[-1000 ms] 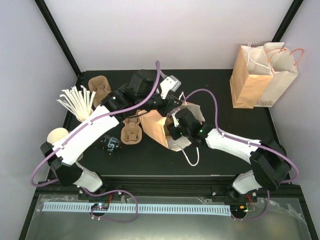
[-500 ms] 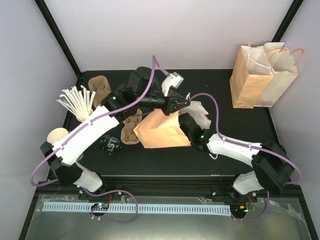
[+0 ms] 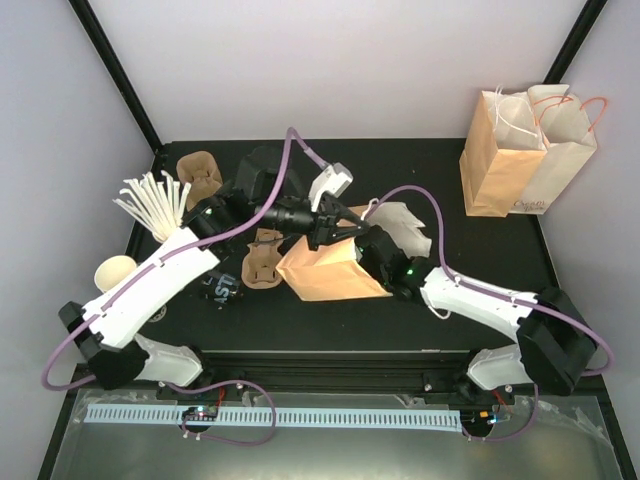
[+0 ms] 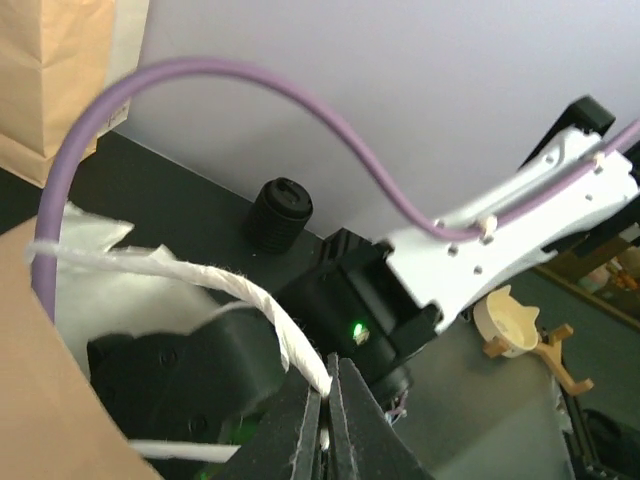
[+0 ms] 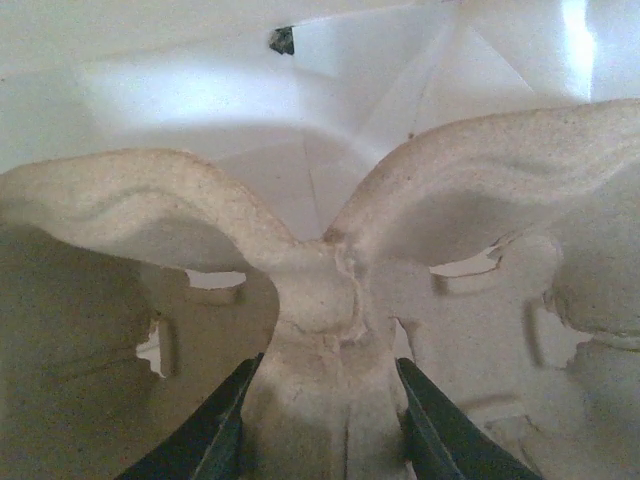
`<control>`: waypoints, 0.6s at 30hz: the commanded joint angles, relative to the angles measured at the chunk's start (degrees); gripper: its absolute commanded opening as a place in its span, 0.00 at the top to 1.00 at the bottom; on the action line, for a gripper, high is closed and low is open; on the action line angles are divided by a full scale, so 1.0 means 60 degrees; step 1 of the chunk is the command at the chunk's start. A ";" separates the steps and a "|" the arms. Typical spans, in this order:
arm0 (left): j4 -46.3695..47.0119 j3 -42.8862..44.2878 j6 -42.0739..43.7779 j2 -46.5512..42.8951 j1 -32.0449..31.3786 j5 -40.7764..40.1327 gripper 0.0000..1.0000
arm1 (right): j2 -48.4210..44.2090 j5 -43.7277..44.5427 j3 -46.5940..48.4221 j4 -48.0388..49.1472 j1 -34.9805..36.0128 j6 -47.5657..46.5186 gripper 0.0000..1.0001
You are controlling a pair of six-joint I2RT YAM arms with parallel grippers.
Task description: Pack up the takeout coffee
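Note:
The takeout coffee [image 3: 221, 288], a dark cup with white print, sits at the left of the table, partly under my left arm, apart from both grippers. A brown paper bag [image 3: 322, 272] lies on its side mid-table, its white-lined mouth [image 3: 402, 225] facing right. My left gripper [image 3: 338, 221] is shut on the bag's white twisted handle [image 4: 270, 310], its fingertips [image 4: 312, 420] pinching the cord. My right gripper [image 3: 378, 256] reaches into the bag, tips hidden from above. In the right wrist view it [image 5: 322, 425] is shut on the centre post of a pulp cup carrier [image 5: 320, 300] inside the bag.
Another pulp carrier [image 3: 262, 262] lies just left of the bag and one [image 3: 199, 170] at the back left. A bundle of white sticks [image 3: 150, 203] and a lidless cup [image 3: 113, 270] stand far left. Two upright paper bags [image 3: 520, 150] stand at the back right.
The bag went from mouth-up to lying on its side. My left gripper took the handle and drew it a little to the left. My right gripper stayed in the bag's mouth.

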 commanded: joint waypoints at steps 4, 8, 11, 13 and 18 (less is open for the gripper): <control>0.1395 -0.1225 0.0151 -0.1603 0.0297 0.0628 0.98 | -0.0996 0.2332 0.0839 -0.4393 -0.0133 0.1400 0.73; 0.1836 -0.1748 -0.0230 -0.1636 0.0645 0.0684 0.93 | -0.1428 0.2552 0.0694 -0.4924 -0.0124 0.1394 0.74; 0.2001 -0.2045 -0.0311 -0.1666 0.0745 0.0564 0.89 | -0.1001 0.1967 0.0518 -0.4886 -0.0088 0.1253 0.75; 0.2032 -0.2226 -0.0522 -0.1672 0.0853 0.0324 0.87 | -0.0493 0.1868 0.0509 -0.4860 0.0105 0.1248 0.76; 0.1631 -0.2346 -0.0753 -0.1837 0.1255 -0.0340 0.41 | 0.0218 0.1347 0.0683 -0.4680 0.0271 0.1045 0.76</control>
